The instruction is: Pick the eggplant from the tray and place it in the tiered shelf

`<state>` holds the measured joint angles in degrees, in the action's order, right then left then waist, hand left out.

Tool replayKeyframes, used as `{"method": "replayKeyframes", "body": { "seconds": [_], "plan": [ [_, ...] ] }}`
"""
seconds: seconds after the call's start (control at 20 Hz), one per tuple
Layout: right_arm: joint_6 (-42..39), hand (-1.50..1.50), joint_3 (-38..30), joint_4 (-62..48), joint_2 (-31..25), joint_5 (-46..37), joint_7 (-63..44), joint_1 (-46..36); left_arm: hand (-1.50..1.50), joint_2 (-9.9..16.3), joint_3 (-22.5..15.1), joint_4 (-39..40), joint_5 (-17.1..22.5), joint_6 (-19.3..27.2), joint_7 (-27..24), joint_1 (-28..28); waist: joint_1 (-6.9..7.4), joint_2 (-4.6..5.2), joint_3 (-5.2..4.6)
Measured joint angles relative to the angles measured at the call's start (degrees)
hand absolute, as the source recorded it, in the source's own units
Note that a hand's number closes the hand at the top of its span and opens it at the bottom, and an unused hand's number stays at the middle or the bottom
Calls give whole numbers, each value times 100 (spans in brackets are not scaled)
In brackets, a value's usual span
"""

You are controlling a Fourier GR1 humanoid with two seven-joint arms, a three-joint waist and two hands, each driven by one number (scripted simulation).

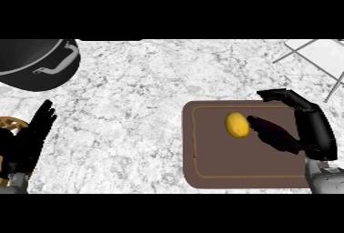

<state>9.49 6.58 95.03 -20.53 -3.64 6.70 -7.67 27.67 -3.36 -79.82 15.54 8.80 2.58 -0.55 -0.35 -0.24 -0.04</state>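
- The white and grey speckled marble bench (148, 113) fills the whole view and carries everything else.
- A brown rectangular tray (222, 170) with rounded corners and a thin lighter line running inside its rim lies on the bench at the lower right.
- A large black rounded pot or lid (30, 63) with a pale band and a grey handle on it sits at the upper left corner, partly cut off by the edge.
- A white wire-framed tiered shelf (319, 54) shows only in part at the upper right corner, well apart from the tray's contents.
- The right robot hand (316, 129) reaches in from the lower right over the tray's right side; its black fingers are curved and spread apart, its upper fingers arching over the tray's top right corner, and it is clamped on nothing.
- The left robot hand (33, 132) rests at the left edge, fingers straight and pointing up, holding nothing.
- A round woven tan object (10, 125) shows in part at the left edge, mostly hidden behind the left robot hand.
- A dark purple elongated eggplant (272, 134) lies on the tray, slanting from upper left to lower right, just beside the right robot hand; whether they touch I cannot tell.
- A small yellow oval fruit, like a lemon (236, 125), lies on the tray at the eggplant's upper left end.
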Motion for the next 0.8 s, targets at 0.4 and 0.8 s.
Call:
{"method": "replayKeyframes", "body": {
  "seconds": [0.4,0.8],
  "plan": [
    [275,-150,323,1599,-390,-1217,-809,1176,0,-6,169,-65,91,-299,-14,263,-35,-10,-6],
    [-877,-150,325,2417,-1674,-2226,-2754,1140,0,-48,171,-56,34,-312,69,178,3,8,-16]
  ]
}}
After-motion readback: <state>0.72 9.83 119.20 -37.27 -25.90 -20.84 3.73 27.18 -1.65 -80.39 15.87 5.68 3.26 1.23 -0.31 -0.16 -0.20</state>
